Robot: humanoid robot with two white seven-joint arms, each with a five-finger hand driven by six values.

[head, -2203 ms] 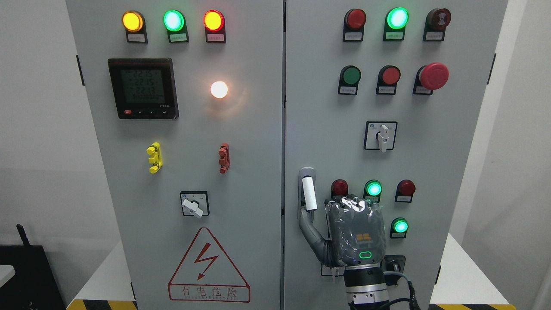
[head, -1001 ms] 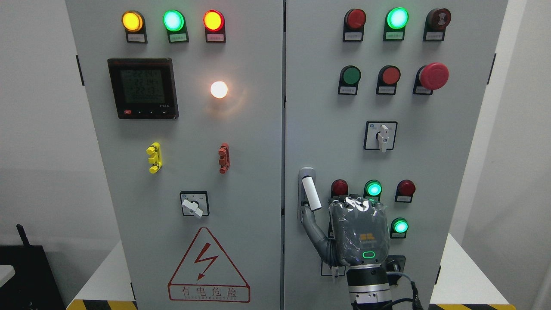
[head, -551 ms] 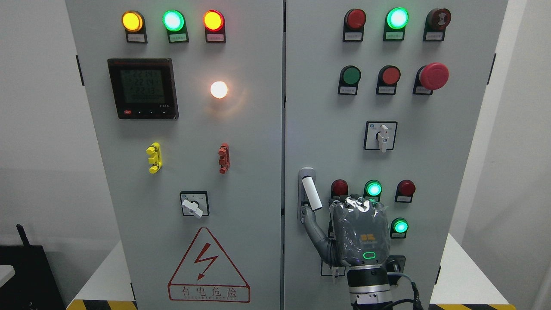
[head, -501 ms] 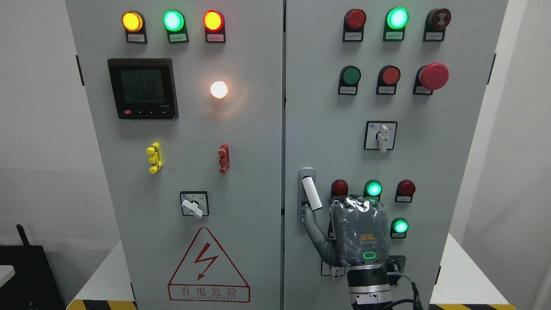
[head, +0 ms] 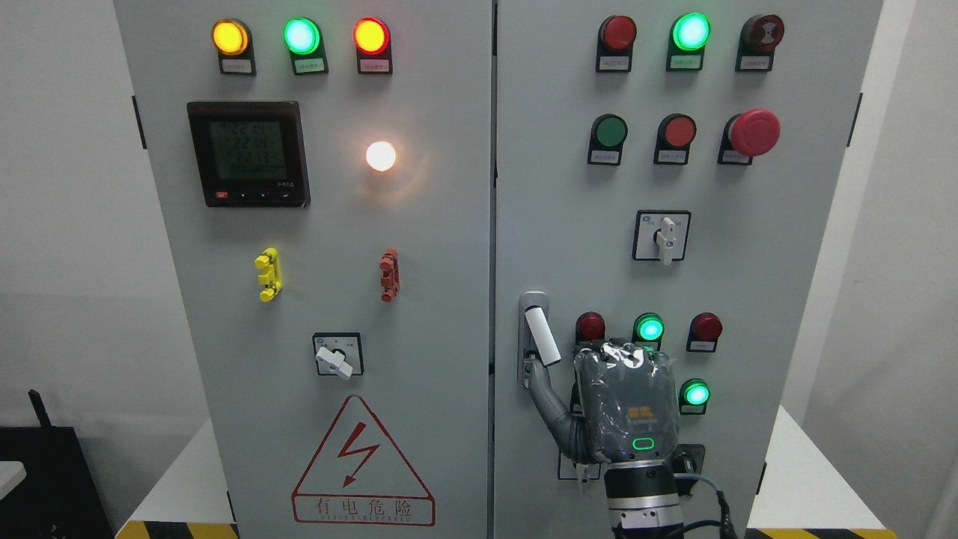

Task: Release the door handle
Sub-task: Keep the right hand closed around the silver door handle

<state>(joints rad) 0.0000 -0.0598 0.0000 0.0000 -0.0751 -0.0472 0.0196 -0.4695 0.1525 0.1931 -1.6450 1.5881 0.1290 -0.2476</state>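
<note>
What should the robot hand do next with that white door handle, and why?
Probably draw the right robot hand straight back, away from the cabinet. Its thumb sits just under the tip of the white door handle, and the hand is not wrapped around it, so only clearing away seems left.

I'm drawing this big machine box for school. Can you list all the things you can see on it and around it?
Cabinet: one, grey, two doors, centre.
Lit lamps: seven; yellow, green, orange-red, white on left door; three green on right door.
Meter: one, black, left door.
Rotary switches: three, white; one on left door, two on right door.
Emergency stop: one, red, upper right.
Warning triangle: one, red, lower left door.
Door handle: one, white, right door.
Right hand: one, grey, beside the handle, thumb reaching just below it.
</note>
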